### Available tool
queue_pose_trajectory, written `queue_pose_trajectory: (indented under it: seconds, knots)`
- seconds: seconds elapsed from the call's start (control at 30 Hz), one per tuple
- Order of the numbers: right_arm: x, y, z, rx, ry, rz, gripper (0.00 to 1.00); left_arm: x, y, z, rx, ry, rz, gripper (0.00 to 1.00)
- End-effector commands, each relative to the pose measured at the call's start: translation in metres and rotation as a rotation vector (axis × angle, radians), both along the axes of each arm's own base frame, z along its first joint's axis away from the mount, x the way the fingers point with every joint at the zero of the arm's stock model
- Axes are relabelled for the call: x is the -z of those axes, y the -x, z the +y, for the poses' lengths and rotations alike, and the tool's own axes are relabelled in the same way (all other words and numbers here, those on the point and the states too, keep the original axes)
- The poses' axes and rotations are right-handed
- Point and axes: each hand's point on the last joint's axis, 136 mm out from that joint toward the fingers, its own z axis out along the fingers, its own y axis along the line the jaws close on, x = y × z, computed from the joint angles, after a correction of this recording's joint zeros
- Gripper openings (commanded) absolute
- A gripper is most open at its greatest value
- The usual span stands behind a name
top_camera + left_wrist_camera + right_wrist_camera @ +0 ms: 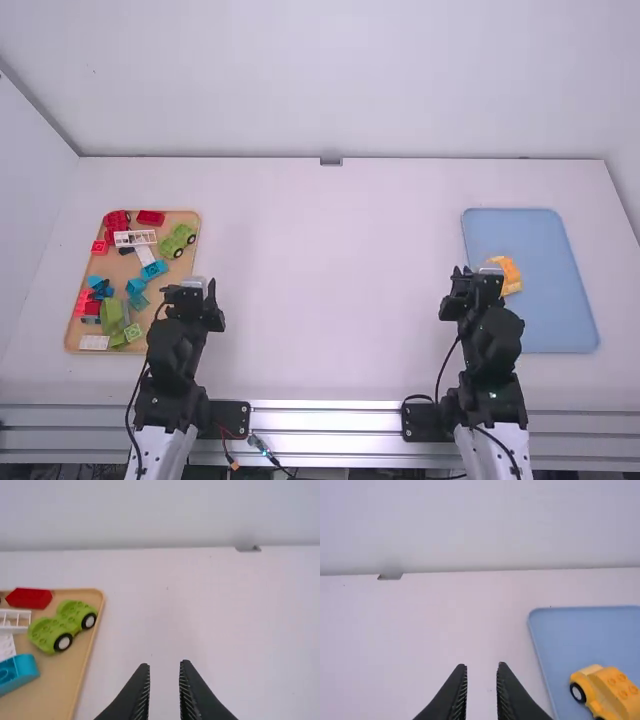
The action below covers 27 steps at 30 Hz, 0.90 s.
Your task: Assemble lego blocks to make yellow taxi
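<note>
My left gripper (193, 284) stays over the table just right of the tan tray; in the left wrist view the gripper (165, 663) is nearly closed, nothing between its fingers. By the left edge of the blue tray is my right gripper (476, 272); the right wrist view has the gripper (482, 666) nearly closed and unloaded. A yellow block car (608, 692) with black-and-white wheels rests on the blue tray (555, 625), and the high view has that yellow car (510, 273) partly behind the right gripper.
The tan tray (187, 214) at the left holds several blocks, among them a green wheeled base (178, 241), a red block (151, 218), a white lattice piece (135, 238) and a blue block (153, 271). A wall runs along the table's far edge.
</note>
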Motion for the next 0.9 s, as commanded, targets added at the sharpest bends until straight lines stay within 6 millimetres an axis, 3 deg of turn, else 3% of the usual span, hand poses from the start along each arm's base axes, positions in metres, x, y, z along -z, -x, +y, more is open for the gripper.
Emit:
queue_pose_trajectory:
  seconds: [0.0, 0.3, 0.67, 0.87]
  knots:
    - [0.011, 0.003, 0.0, 0.003, -0.003, -0.004, 0.1, -0.004, 0.001, 0.001, -0.006, 0.003, -0.03, 0.13]
    - [0.039, 0.009, 0.0, 0.003, -0.003, -0.008, 0.0, -0.022, 0.003, 0.001, -0.006, 0.003, -0.108, 0.03]
    - [0.011, 0.011, 0.0, 0.003, -0.004, -0.134, 0.0, -0.022, 0.003, 0.001, -0.006, 0.003, -0.108, 0.0]
    - [0.008, 0.012, 0.0, 0.003, -0.004, -0.148, 0.0, -0.022, 0.003, 0.001, -0.006, 0.003, -0.108, 0.0]
